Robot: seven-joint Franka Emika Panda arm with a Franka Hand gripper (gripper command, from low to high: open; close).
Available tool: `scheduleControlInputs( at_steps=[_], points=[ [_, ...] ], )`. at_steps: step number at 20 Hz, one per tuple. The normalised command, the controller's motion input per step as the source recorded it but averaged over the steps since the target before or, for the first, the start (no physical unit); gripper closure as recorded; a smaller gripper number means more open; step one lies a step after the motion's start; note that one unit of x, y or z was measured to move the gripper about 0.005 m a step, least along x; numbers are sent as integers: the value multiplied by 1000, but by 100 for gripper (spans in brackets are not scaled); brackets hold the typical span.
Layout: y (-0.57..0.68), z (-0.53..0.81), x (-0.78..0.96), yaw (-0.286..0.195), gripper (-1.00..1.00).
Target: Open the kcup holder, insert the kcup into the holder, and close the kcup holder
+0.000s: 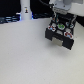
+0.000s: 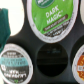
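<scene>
Overhead, the gripper (image 1: 60, 19) hangs just above the kcup holder (image 1: 60, 36); whether its jaws are spread or pressed together, cannot tell. Drawer stands open. The kcup (image 2: 51, 17), green-topped, sits in a round slot, apparently inserted. An empty slot (image 2: 50, 56) lies beside it. Judged remaining: closing the drawer.

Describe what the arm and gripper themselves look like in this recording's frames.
In the exterior view the arm shows only as a white, rounded housing entering from above the kcup holder; its lower end is a dark blur, so the gripper cannot be told apart. A black cable curves into the top of the housing; no markings are legible. The wrist view shows a teal gripper finger at its left edge.
</scene>
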Motion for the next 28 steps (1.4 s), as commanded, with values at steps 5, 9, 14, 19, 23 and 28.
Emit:
scheduleControlInputs(
  at_steps=[5,9,14,19,23,28],
  points=[
    [-320,483,373,115,-100],
    [-447,383,495,62,-100],
    [-475,286,635,20,-100],
    [-473,188,667,3,-100],
    [-431,111,672,8,-100],
    [-319,29,739,7,-100]
  ],
)
